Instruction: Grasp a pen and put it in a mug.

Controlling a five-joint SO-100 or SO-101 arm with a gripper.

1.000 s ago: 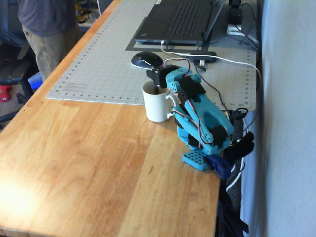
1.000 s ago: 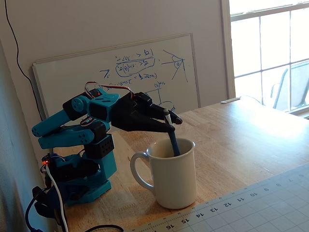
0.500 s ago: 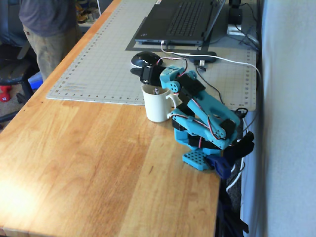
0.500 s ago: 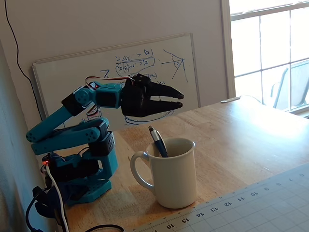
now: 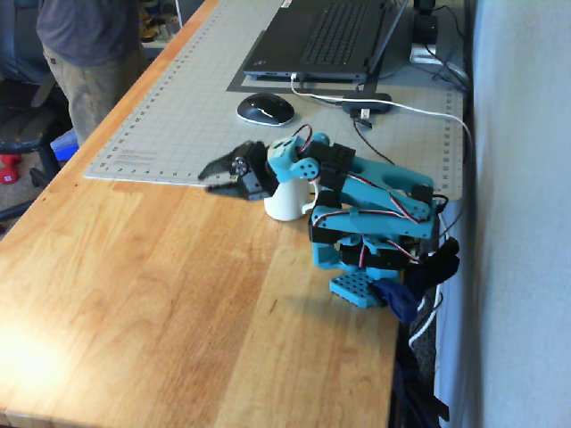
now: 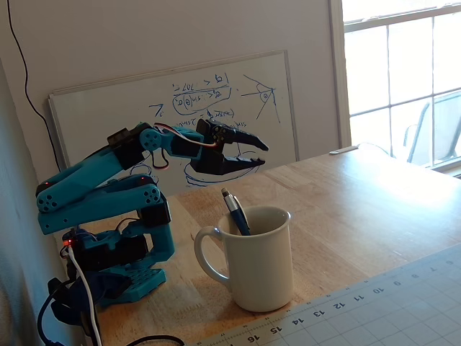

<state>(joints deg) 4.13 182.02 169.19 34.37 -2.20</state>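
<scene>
Down at the near end of the table it's all warm, glossy wood grain, nothing on it, and then we reach the action: the mug, cream-white ceramic, smooth and rounded with one loop handle, stands upright on the wood just short of the gridded cutting mat. And look, the pen is inside it! Dark blue barrel, silvery clip end poking up above the rim, leaning against the inner wall on the handle side. From the higher fixed view the arm hides the mug's mouth, so only the lower one shows that.

So the job looks done to me; the putting-in is finished and, as I judge it, all that's left is for the arm to park itself.

The gripper hangs up beside the mug, clear of it, black plastic jaws spread apart like a beak and gripping nothing at all. Behind it runs the bright blue printed arm, blocky, with loose red and white wires looping off the joints.

Further back on the mat sits a glossy dark mouse, then the flat laptop, matte black, at the far end
</scene>
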